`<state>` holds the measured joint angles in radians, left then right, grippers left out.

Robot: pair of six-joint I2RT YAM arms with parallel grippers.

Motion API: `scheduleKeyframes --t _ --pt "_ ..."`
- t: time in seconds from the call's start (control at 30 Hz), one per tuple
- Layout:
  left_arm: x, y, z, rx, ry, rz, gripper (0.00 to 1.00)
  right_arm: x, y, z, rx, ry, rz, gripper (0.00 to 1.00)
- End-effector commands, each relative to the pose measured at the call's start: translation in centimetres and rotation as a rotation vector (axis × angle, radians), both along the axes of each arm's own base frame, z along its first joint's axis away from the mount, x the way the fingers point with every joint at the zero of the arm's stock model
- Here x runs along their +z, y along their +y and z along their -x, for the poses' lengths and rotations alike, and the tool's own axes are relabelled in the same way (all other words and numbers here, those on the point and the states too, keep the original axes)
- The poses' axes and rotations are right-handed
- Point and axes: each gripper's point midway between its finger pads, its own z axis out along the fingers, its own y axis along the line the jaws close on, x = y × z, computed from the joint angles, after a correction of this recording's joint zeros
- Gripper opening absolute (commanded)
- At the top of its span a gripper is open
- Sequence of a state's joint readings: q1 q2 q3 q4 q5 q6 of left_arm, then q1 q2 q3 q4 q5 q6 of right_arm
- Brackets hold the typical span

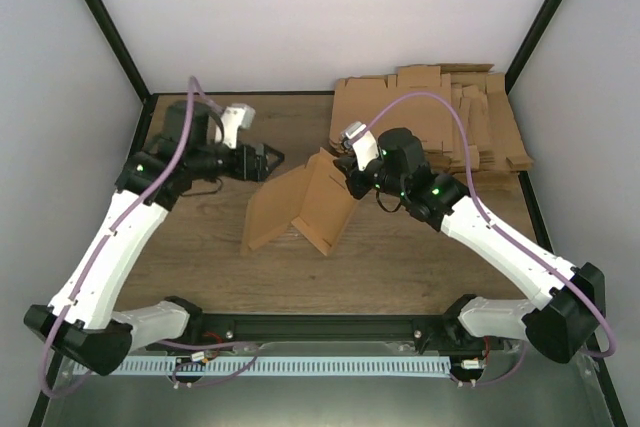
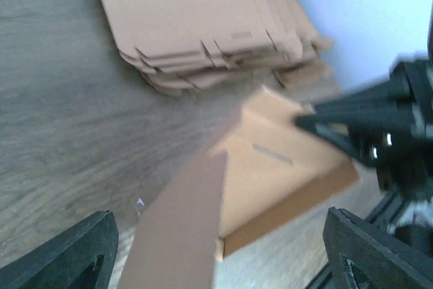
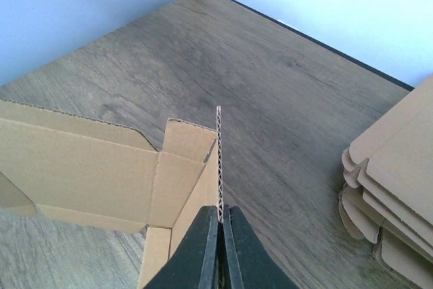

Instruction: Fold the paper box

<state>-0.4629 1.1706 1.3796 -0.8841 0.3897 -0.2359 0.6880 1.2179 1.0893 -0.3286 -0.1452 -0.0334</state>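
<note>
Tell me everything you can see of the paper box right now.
The paper box is plain brown corrugated cardboard, half folded: its panels stand at angles, with flaps and a slit showing. It is held up above the wooden table. The right hand is shut on the edge of one upright panel; the left hand is open beside it.

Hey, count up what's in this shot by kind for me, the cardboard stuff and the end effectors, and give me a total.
paper box, partly folded: 1
pile of flat cardboard blanks: 1
end effectors: 2, the left end effector and the right end effector
Total: 4
</note>
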Motion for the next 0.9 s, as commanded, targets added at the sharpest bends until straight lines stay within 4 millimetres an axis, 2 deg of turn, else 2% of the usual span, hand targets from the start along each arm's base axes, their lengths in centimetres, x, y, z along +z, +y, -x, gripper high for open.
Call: scheduleKeyframes --t 0.0,0.03,0.07,0.13,0.23,0.37,0.43,0.5,0.67,0.87 --pt "1.5 1.9 -3.8 0.076 -0.007 0.067 0.91 2.6 0.7 0.3 0.041 -0.058 -0.055 0.01" --pt "1.5 2.6 -4.5 0.1 -0.002 0.08 0.97 2.6 0.7 0.4 0.044 -0.059 -0.055 0.01" --pt "1.3 3.3 -5.3 0.136 0.003 0.086 1.0 2.6 0.7 0.3 0.044 -0.06 -0.054 0.01" --pt "1.0 4.9 -6.8 0.211 0.007 0.094 1.0 2.6 0.7 0.3 0.045 -0.065 -0.055 0.01" --pt "0.6 5.7 -8.0 0.234 0.015 0.146 1.0 2.5 0.8 0.3 0.045 -0.07 -0.058 0.01" --pt "-0.6 4.3 -8.7 0.156 0.036 0.21 1.0 2.7 1.0 0.2 0.051 -0.076 -0.071 0.01" --pt "-1.8 3.8 -9.1 0.134 0.057 0.226 1.0 2.9 1.1 0.3 0.057 -0.078 -0.081 0.01" --pt "-3.0 3.7 -9.8 0.143 0.076 0.224 1.0 3.0 1.2 0.4 0.063 -0.081 -0.089 0.01" --pt "-4.5 3.6 -11.0 0.163 0.095 0.263 1.0 2.7 1.2 0.2 0.054 -0.077 -0.091 0.01" --pt "-6.1 1.3 -10.2 0.042 0.161 0.399 1.0 2.0 1.2 0.0 0.038 -0.063 -0.112 0.01"
